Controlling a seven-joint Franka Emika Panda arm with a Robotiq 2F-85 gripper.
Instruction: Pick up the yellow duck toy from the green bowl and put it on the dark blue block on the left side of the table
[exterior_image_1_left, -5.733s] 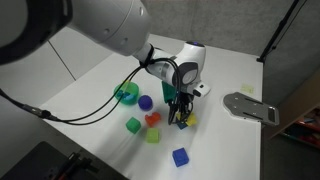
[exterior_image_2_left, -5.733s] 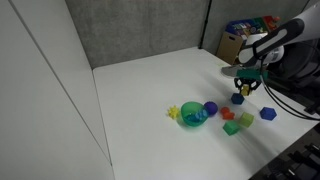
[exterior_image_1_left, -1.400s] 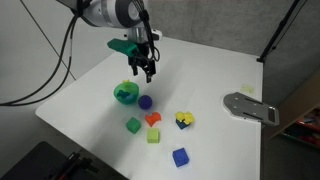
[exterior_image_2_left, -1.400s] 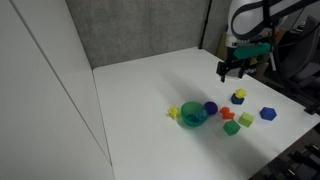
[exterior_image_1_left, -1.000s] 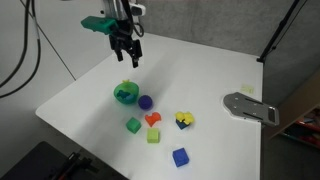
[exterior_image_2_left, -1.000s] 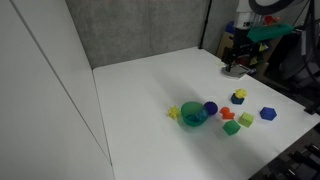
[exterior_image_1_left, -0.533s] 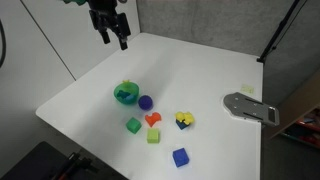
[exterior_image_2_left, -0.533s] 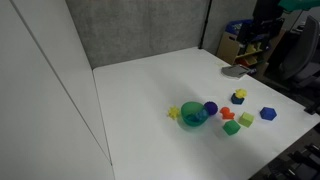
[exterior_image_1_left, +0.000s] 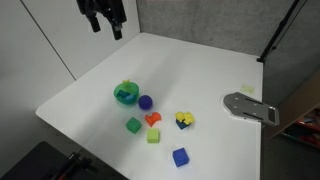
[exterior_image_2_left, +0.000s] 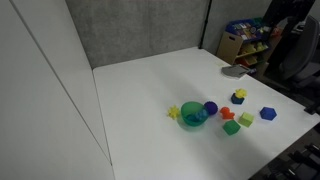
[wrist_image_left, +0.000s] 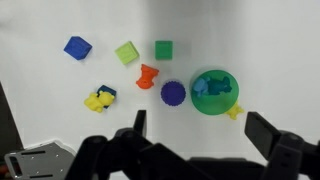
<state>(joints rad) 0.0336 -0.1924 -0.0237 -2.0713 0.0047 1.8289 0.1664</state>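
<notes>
Hand (wrist_image_left: 198, 124) is seen wide open, with nothing held or touched. Its two dark, blocky fingers (wrist_image_left: 139, 122) are spread far apart along the bottom edge of the wrist view. In an exterior view the hand is found high above the far edge of the bench (exterior_image_1_left: 210, 70), well apart from every object.

The bench is plain, white, flat and matte. The yellow duck toy (wrist_image_left: 96, 101) is small, bright and lumpy, and is seated on top of the dark blue block (wrist_image_left: 107, 92), a small cube. The green bowl (wrist_image_left: 213, 92) is round and glossy. A teal shape is seen inside it but cannot be identified. A small yellow piece (wrist_image_left: 235, 112) is touching the bowl's rim at 4 o'clock. A bumpy purple ball (wrist_image_left: 174, 93) lies just beside the bowl at 9 o'clock.

In the wrist view the duck toy is placed at roughly 10 o'clock from the hand, well apart. The bowl sits at 12 o'clock.
</notes>
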